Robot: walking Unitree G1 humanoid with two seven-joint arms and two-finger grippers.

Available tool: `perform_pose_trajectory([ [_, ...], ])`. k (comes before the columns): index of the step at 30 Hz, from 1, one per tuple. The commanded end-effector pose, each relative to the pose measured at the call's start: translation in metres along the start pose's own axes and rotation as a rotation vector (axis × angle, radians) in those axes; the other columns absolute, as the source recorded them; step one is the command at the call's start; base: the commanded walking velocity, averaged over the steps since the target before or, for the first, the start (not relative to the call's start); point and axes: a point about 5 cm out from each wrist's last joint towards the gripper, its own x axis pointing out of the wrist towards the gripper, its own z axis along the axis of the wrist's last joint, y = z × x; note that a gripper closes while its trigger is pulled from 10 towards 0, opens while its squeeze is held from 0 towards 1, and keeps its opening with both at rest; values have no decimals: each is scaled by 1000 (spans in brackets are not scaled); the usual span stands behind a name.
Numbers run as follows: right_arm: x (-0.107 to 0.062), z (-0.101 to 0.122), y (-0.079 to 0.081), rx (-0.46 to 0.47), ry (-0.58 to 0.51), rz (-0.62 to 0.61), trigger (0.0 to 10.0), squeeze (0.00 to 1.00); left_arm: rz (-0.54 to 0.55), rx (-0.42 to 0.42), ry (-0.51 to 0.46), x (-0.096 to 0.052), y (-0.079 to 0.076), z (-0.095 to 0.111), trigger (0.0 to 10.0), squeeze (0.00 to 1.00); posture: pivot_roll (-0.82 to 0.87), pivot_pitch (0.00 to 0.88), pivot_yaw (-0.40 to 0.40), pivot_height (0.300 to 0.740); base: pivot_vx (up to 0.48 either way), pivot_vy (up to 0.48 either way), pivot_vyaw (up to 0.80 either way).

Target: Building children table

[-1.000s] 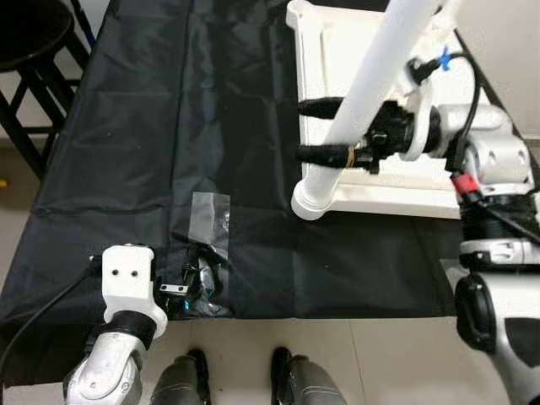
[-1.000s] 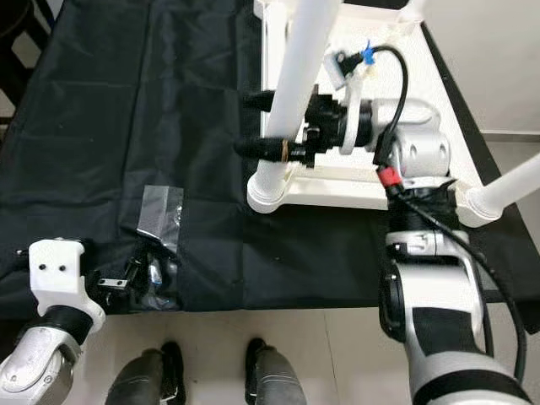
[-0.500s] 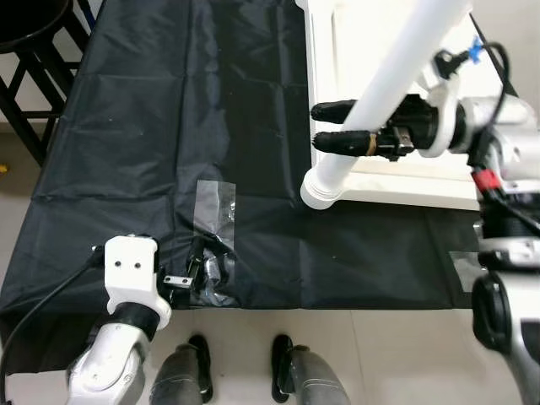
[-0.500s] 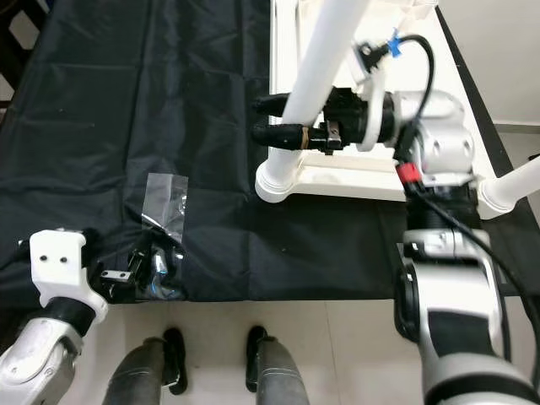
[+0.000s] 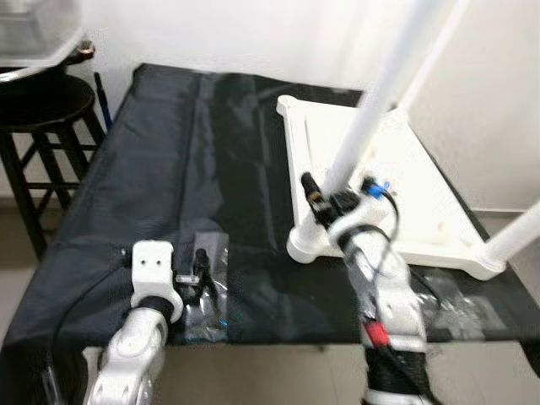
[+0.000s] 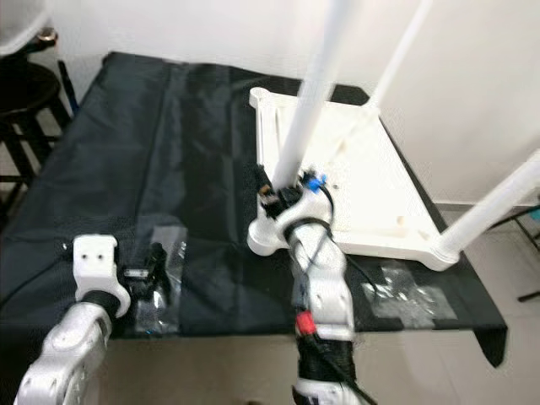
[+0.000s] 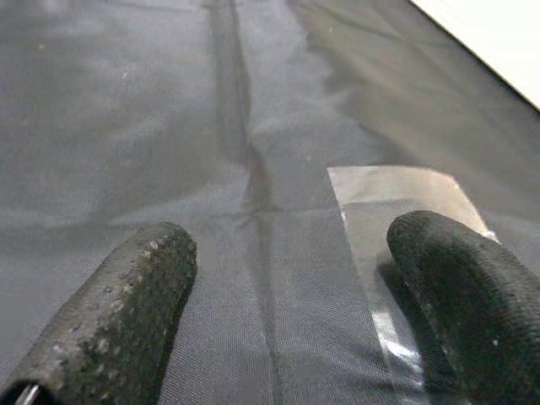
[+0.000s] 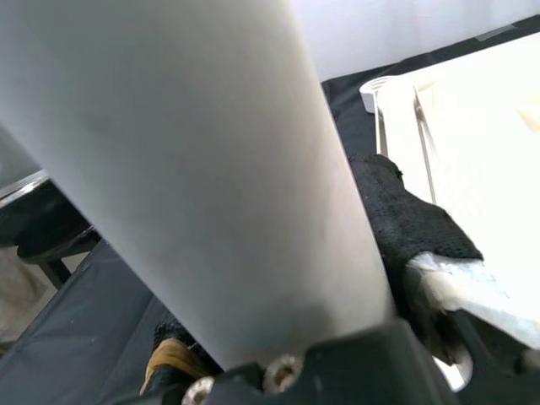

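Black cloth [image 5: 169,169] covers the desk, and a white children's table [image 5: 405,198] lies on it upside down with three white legs in view. The right pincer [image 5: 325,196] is clamped on the nearest leg [image 5: 359,139], low down near its base. Near the front edge of the desk lies a clear plastic bag [image 5: 207,278] with no parts seen inside. The left pincer [image 7: 295,312] hovers over that bag, fingers apart. A second clear bag [image 6: 405,295] lies farther right. A black stool [image 5: 38,118] stands left of the desk.
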Motion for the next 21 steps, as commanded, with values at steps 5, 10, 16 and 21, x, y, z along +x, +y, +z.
perform_pose_trajectory([
  [5,-9,-25,10,-30,201,43,10000,4,-2,6,-5,-1,1,-3,10000,0,-37,70,-122,740,0,0,0],
  [10,-7,7,8,-38,52,409,10000,1000,-5,10,-30,-12,1,3,10000,0,-26,142,-103,740,0,0,0],
  [16,5,54,-20,-202,-59,807,10000,1000,-16,11,-47,-25,0,13,10000,0,5,216,-95,740,0,0,0],
  [21,14,90,-41,-218,-57,1008,10000,1000,-16,14,-65,-42,-1,23,10000,0,47,304,-83,740,0,0,0],
])
